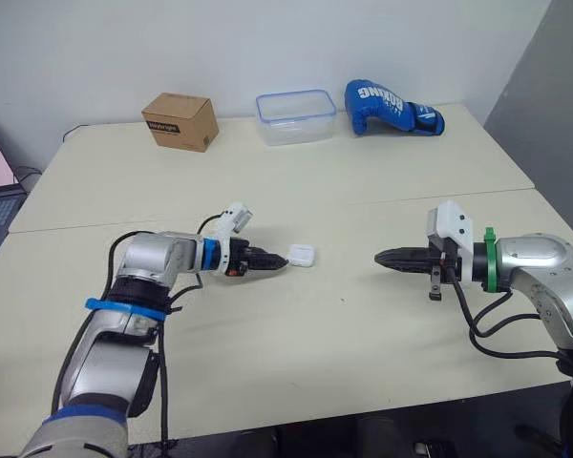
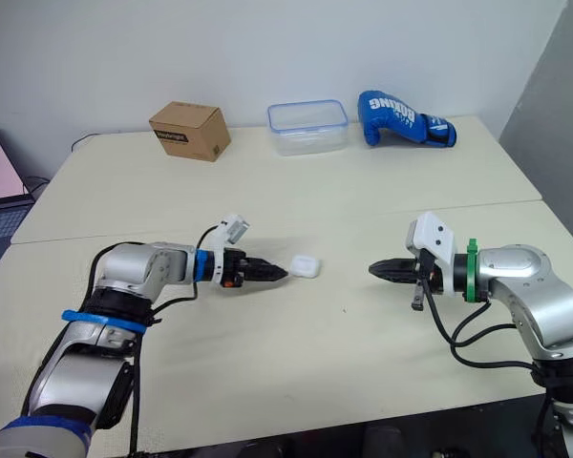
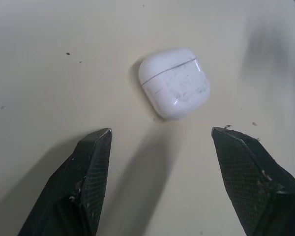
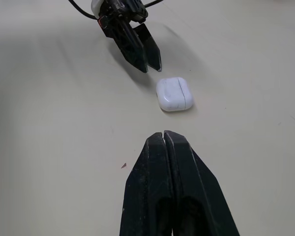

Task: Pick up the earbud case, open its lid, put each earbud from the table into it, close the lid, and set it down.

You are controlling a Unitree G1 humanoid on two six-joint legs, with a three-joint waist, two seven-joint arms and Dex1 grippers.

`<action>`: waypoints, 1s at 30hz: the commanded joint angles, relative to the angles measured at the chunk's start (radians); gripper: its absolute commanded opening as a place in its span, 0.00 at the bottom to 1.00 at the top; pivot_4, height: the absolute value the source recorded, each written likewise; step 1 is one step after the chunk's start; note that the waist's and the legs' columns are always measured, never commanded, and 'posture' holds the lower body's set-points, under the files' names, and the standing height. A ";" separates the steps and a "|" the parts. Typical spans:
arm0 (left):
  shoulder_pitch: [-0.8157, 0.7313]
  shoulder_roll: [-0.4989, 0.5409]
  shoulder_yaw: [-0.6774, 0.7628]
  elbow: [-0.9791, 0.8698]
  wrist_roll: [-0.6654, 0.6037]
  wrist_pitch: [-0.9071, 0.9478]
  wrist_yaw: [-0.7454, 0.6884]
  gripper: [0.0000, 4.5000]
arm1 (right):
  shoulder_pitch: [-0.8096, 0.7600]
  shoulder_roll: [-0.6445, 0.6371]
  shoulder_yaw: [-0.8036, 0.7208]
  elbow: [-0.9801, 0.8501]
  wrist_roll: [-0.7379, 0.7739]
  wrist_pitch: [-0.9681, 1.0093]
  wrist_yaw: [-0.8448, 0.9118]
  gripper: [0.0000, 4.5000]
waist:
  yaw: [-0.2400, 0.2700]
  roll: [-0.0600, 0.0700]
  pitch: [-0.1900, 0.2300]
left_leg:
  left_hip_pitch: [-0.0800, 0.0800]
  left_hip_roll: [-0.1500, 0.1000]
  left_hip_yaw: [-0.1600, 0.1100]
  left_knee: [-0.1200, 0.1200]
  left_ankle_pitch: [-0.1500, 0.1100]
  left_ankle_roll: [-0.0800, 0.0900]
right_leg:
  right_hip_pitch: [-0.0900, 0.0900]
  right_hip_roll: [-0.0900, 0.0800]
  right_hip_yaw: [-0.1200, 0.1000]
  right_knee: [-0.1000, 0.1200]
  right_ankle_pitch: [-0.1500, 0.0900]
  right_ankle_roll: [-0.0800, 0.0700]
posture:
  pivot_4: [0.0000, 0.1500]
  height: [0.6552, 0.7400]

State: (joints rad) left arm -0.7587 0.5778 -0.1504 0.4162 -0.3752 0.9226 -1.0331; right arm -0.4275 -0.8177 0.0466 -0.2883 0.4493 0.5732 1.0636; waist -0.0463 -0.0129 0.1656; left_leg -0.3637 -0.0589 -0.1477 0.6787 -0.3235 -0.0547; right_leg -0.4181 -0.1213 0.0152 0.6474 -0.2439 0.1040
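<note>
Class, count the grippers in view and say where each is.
2: left gripper, open, just short of the case; right gripper, shut, farther off on the case's other side.

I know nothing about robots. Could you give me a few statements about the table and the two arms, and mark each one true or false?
1. The earbud case lies on the table with its lid shut. True.
2. The left gripper is holding the case. False: its jaws stand open just short of the case and do not touch it.
3. The right gripper has its jaws shut and holds nothing. True.
4. The boxing glove is red. False: it is blue.
5. The cardboard box stands to the robot's left of the clear container. True.
</note>
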 commanded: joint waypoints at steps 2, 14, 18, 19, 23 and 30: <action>0.089 0.062 0.011 -0.098 0.045 -0.052 0.036 0.76 | 0.018 0.008 -0.029 -0.041 0.008 -0.017 -0.020 0.00 | 0.000 0.000 0.000 | 0.000 0.000 0.000 0.000 0.000 0.000 | 0.000 0.000 0.000 0.000 0.000 0.000 | 1.00 0.89; 0.476 0.019 0.279 -0.560 -0.031 -0.222 0.245 0.76 | 0.274 0.016 -0.097 -0.288 0.047 -0.007 -0.105 0.00 | 0.018 0.000 0.000 | -0.002 0.000 0.000 -0.001 0.000 0.000 | -0.001 -0.001 0.001 -0.001 0.000 0.000 | 1.00 0.89; 0.616 -0.053 0.352 -0.675 -0.011 -0.309 0.365 0.76 | 0.344 0.039 -0.103 -0.299 0.010 -0.044 -0.164 0.00 | 0.025 -0.001 0.000 | -0.001 0.000 0.000 0.000 0.000 0.000 | 0.001 -0.001 0.000 -0.001 0.000 0.000 | 1.00 0.89; 0.641 -0.062 0.359 -0.693 -0.010 -0.313 0.383 0.76 | 0.356 0.045 -0.103 -0.295 0.003 -0.052 -0.176 0.00 | 0.027 -0.001 0.000 | -0.001 0.000 0.000 0.000 0.000 0.000 | 0.001 -0.001 0.000 -0.001 0.000 0.000 | 1.00 0.89; 0.766 -0.104 0.384 -0.788 -0.006 -0.361 0.451 0.76 | 0.428 0.080 -0.102 -0.289 -0.021 -0.103 -0.213 0.00 | 0.032 -0.001 0.000 | 0.000 0.000 0.001 -0.001 0.000 0.000 | 0.001 -0.001 0.001 -0.001 0.000 0.000 | 1.00 0.89; 0.948 -0.176 0.408 -0.902 0.004 -0.435 0.539 0.76 | 0.514 0.141 -0.101 -0.238 -0.068 -0.212 -0.242 0.00 | 0.041 -0.001 -0.001 | 0.001 0.000 0.001 -0.001 0.000 0.001 | 0.003 -0.001 0.000 -0.001 0.000 0.000 | 1.00 0.89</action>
State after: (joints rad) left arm 0.1835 0.4018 0.2359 -0.4397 -0.3804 0.5269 -0.5092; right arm 0.0784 -0.6761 -0.0343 -0.5156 0.3901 0.3970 0.8235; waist -0.0050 -0.0141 0.1648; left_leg -0.3620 -0.0588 -0.1470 0.6781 -0.3240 -0.0541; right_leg -0.4143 -0.1221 0.0156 0.6458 -0.2439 0.1038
